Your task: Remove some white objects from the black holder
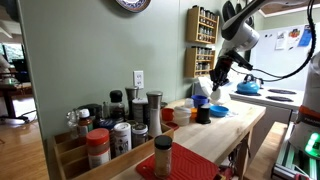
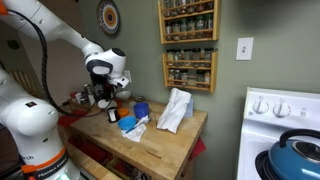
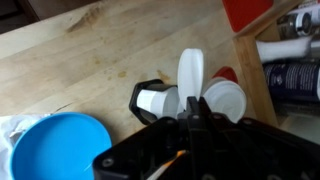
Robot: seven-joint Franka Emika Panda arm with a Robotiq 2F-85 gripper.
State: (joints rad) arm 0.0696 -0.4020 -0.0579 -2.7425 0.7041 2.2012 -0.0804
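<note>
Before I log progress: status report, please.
Gripper above small black cylindrical holder, grip unclear. White pieces inside. Blue round bowl near it.

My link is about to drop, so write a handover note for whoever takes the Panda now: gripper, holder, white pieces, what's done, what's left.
Gripper: low over the wooden counter, fingers apparently pinched on a tall white piece.
Black holder: on the counter just below the gripper, next to the blue bowl. One white object shows inside it.
A white round lid sits beside the holder; I cannot tell where it came from.
Done: one piece gripped, not yet set down.
Left: place it on the counter, then take out the one inside.
</note>
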